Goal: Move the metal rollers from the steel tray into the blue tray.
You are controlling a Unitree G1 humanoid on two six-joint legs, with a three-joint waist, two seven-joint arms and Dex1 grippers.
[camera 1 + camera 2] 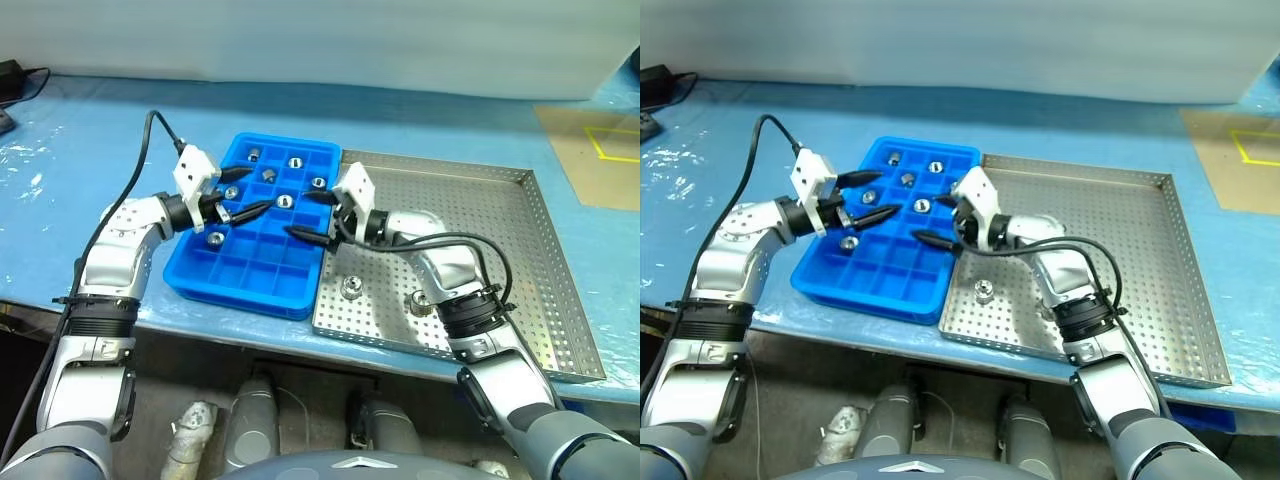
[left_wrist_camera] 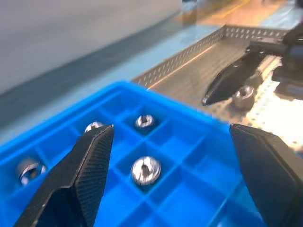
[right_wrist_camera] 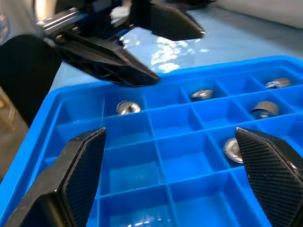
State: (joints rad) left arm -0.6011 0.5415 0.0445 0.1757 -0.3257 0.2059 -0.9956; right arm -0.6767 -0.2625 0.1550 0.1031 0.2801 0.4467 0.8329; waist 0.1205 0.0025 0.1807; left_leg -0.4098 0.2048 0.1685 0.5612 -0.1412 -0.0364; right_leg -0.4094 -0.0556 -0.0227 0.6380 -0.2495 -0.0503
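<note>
Bench (image 1: pixel 90 150): blue surface under clear wrinkled film. Blue tray (image 1: pixel 232 285) at centre, directly on bench. Steel tray (image 1: pixel 560 290) at its 3 o'clock, rims touching or nearly so. Tan sheet (image 1: pixel 590 150) with yellow tape at 2 o'clock. Black cable (image 1: pixel 25 80) at 10 o'clock, bench edge.

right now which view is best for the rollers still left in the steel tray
The left eye view: two metal rollers sit in full view on the steel tray. The right eye view has one hidden behind the right arm. The left wrist view catches one, blurred, behind the right pincer.
</note>
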